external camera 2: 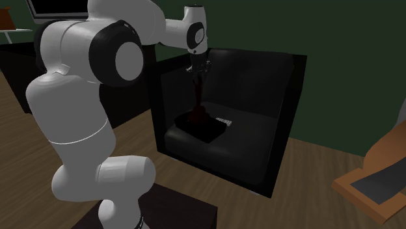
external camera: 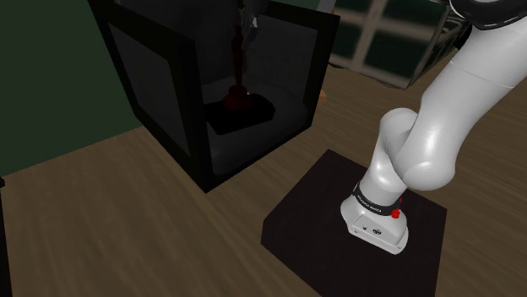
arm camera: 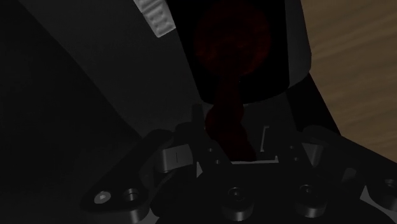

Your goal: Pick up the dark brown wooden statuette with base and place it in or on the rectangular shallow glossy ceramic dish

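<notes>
Dark reddish-brown, wood by the look of it: the statuette (external camera 2: 197,104), thin-stemmed over a broad round base. Stands upright on the dark rectangular dish (external camera 2: 215,133), base planted near the dish's middle, both on the seat of a black armchair. Likely handles as stiff, fairly light, tall and easy to tip; smooth and rounded too, so prone to slipping or twisting in a pinch. Best taken squarely across the stem, high above the dish, and held plumb. Meets the tool (external camera 2: 197,73) at its top, directly over the dish; cannot tell whether clamped or merely flanked.
</notes>
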